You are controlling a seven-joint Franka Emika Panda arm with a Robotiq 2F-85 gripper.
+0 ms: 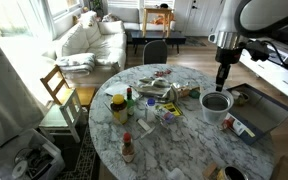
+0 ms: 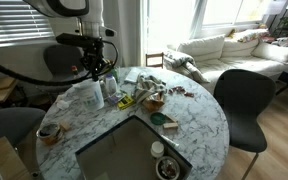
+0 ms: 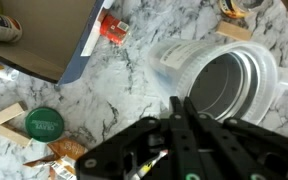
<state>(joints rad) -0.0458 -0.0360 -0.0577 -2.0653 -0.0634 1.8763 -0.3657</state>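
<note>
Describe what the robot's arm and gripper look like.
The arm has rounded white shells with darker sections at the joints. In an exterior view, a thick black cable loops away from it. The gripper is black and angular, with slim black fingers in the wrist view.

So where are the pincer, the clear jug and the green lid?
pincer (image 3: pixel 177 108), wrist view, its shut fingertips.
clear jug (image 3: pixel 224 92), wrist view, inner wall of its open mouth.
green lid (image 3: pixel 44 123), wrist view, middle of its top.

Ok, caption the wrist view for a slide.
Shut gripper poised over a clear plastic container on the marble table, green lid nearby.
</note>
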